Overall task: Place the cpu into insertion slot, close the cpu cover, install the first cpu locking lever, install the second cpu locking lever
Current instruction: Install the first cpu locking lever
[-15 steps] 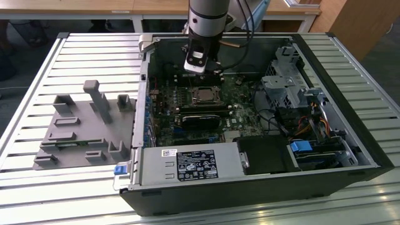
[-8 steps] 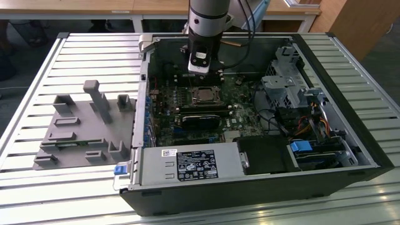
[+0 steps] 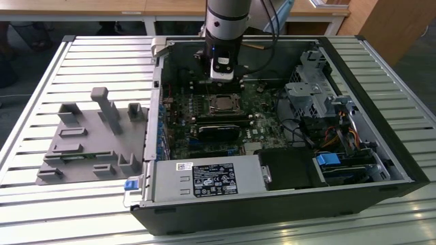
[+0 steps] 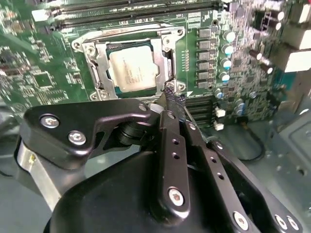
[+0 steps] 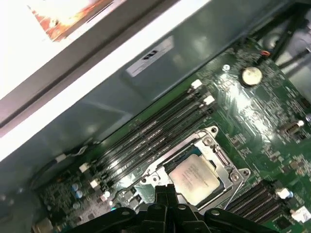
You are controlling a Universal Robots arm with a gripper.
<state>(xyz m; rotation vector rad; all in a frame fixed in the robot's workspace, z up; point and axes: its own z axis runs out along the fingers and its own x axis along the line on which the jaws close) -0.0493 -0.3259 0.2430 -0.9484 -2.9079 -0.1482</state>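
The cpu (image 4: 133, 70), a pale silvery square chip, lies in the insertion slot (image 4: 90, 51) on the green board. The silvery cpu cover (image 4: 103, 65) lies flat over it and frames its top. A thin metal locking lever (image 4: 131, 34) runs along one side of the socket. My gripper (image 4: 172, 99) is shut, its black tips together right at a corner of the socket beside the cover's edge, with nothing held. In the exterior view the gripper (image 3: 223, 76) hangs inside the open case just behind the socket (image 3: 221, 103). In the first wrist view the cpu (image 5: 194, 174) sits close to the fingertips (image 5: 163, 190).
Long black memory slots (image 5: 155, 136) run beside the socket. A black card (image 3: 218, 131) and the power supply (image 3: 211, 178) lie nearer the case front. The drive cage (image 3: 313, 97) and cables fill the exterior view's right. A grey fixture (image 3: 89, 138) stands on the slatted table.
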